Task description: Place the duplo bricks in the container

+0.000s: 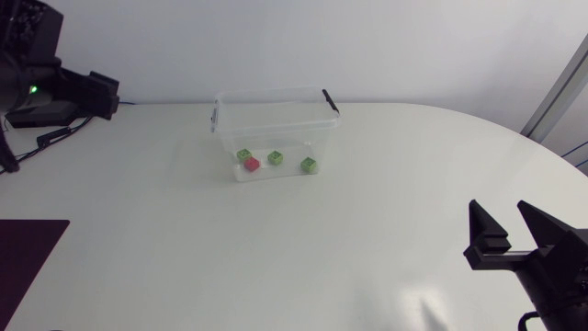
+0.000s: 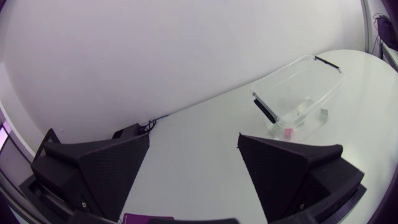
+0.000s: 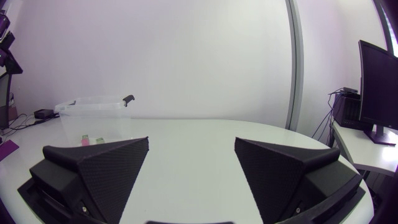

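We're looking down on the white tabletop (image 1: 367, 239), and the clear plastic container with black latches (image 1: 273, 129) stands upright near the far edge, about midway along it, lid off. Through its clear walls we can see the bricks on its floor: a small red duplo brick (image 1: 252, 164), a green duplo brick (image 1: 243, 154) touching it on the far left side, a second green brick (image 1: 275, 157) just beside the red one toward the right, and a third green brick (image 1: 309, 165) further right and apart from the rest. Over by the near right corner we have the right gripper (image 1: 498, 216), its broad black fingers spread wide with only bare tabletop between them, well away from the container. From our left wrist camera, the left gripper (image 2: 194, 140) is just as wide open and holds nothing, with the container well ahead of it. A dark purple mat (image 1: 28, 267) lies flat at the near left corner.
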You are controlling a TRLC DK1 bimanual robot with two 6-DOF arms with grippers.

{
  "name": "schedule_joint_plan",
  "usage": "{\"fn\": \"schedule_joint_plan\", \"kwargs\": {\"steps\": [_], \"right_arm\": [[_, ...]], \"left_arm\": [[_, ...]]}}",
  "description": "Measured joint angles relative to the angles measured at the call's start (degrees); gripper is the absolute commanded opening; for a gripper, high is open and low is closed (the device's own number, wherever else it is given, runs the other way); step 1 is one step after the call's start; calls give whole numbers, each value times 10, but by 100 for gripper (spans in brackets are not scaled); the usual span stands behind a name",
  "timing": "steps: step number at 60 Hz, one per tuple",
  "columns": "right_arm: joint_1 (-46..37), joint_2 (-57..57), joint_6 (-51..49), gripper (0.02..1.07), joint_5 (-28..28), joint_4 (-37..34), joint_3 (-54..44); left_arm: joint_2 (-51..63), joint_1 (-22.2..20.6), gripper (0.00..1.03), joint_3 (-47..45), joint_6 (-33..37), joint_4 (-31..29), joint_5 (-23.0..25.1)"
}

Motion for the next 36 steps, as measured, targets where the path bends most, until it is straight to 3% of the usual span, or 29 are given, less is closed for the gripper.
{"fn": "schedule_joint_plan", "kwargs": {"steps": [23, 36], "right_arm": [[0, 0, 0, 102, 0, 0, 0], [1, 0, 0, 102, 0, 0, 0]], "left_arm": [[-291, -19, 100, -275, -9, 36, 39], [-376, -6, 100, -347, -35, 66, 70]]}}
